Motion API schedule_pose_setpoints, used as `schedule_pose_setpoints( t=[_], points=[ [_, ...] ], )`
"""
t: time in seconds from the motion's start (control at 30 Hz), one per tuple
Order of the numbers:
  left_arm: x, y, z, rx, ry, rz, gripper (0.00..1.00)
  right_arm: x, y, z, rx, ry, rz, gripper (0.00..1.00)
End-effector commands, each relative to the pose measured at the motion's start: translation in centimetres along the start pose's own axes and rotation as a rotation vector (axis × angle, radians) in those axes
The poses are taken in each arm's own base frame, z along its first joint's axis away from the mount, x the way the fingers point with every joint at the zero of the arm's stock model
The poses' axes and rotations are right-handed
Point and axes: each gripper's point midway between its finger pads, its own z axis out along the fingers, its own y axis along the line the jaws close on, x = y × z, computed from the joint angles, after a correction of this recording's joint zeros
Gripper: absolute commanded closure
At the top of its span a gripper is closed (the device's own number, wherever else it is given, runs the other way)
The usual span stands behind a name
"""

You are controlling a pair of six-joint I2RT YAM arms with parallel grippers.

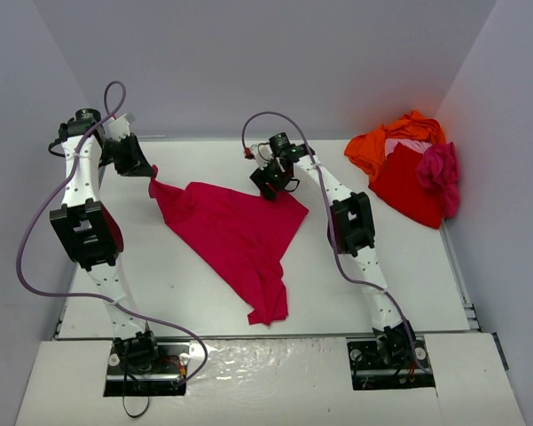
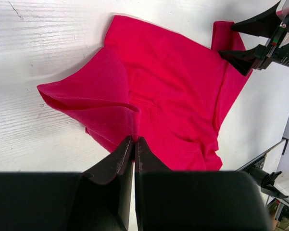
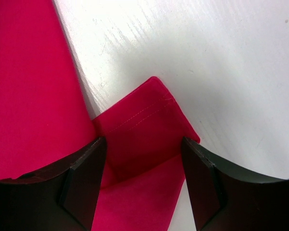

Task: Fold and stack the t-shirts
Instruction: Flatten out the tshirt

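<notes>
Now, left pincer [image 2: 134,139]: jaws pressed together on a raised fold of the crimson t-shirt [image 1: 239,232], at its far-left corner.
Right pincer [image 3: 143,142]: jaws wide apart, astride the shirt's hemmed far-right corner, gripping nothing.
Crimson t-shirt: spread mid-tabletop [image 1: 186,293], rumpled toward the near edge.
Far-right corner: orange t-shirt [image 1: 372,146], red t-shirt [image 1: 408,191], magenta t-shirt [image 1: 439,169] and pale pink t-shirt [image 1: 406,145], heaped together, well apart from both pincers.
</notes>
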Motion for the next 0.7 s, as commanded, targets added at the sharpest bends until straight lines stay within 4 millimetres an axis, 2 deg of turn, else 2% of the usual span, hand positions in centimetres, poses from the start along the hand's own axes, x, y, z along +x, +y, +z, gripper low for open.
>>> schedule_pose_setpoints(
  t=[0.0, 0.23, 0.33, 0.43, 0.67],
  points=[
    [-0.7, -1.3, -1.4, 0.017, -0.040, 0.058, 1.00, -4.2, -1.2, -3.9, 0.062, -0.122, -0.011, 0.40],
    [-0.7, -1.2, -1.3, 0.016, -0.039, 0.058, 1.00, -5.7, -0.7, -5.9, 0.083, -0.158, -0.032, 0.40],
    [-0.7, -1.2, -1.3, 0.018, -0.040, 0.059, 1.00, -5.7, -1.0, -6.2, 0.102, -0.157, -0.043, 0.40],
    [-0.7, -1.3, -1.3, 0.021, -0.039, 0.059, 1.00, -4.8, -1.6, -5.1, 0.104, -0.137, -0.031, 0.40],
    [-0.7, -1.6, -1.6, 0.019, -0.045, 0.069, 1.00, -1.2, -3.4, -0.5, 0.071, -0.074, 0.028, 0.36]
  ],
)
